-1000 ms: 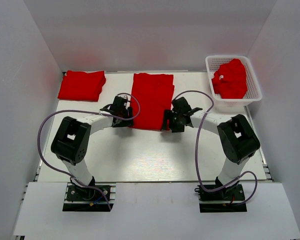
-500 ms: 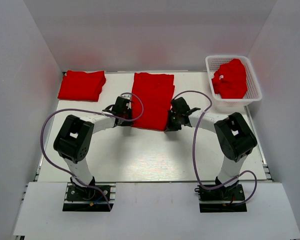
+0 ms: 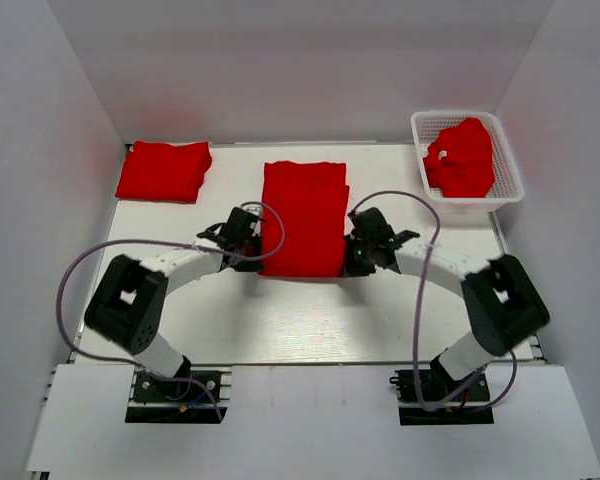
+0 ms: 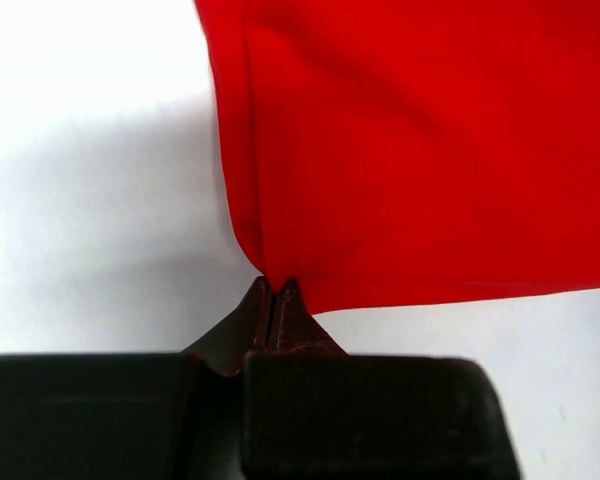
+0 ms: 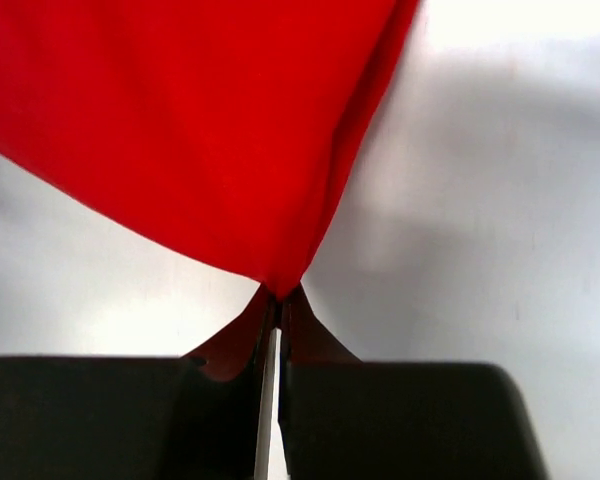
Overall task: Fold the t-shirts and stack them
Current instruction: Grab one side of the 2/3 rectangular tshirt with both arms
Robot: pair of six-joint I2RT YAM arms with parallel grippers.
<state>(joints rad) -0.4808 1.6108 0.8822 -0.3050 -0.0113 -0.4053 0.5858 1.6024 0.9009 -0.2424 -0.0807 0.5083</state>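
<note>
Near half of table (image 3: 300,320) bare between arm bases: open passage. Centre t-shirt (image 3: 302,218) fills middle; left gripper (image 4: 275,291) and right gripper (image 5: 277,296) pinch its near corners, flanking it. Folded t-shirt stack (image 3: 163,170) blocks far-left corner. Basket (image 3: 475,203) with heaped t-shirts (image 3: 462,158) blocks far-right corner. Bare strips lie between centre t-shirt and each.

Bright, even light. In both wrist views the white worktop (image 4: 80,60) nearly overexposes; soft grey shadows fringe the bright red cloth t-shirt (image 4: 430,150); bottom foreground blurs.
</note>
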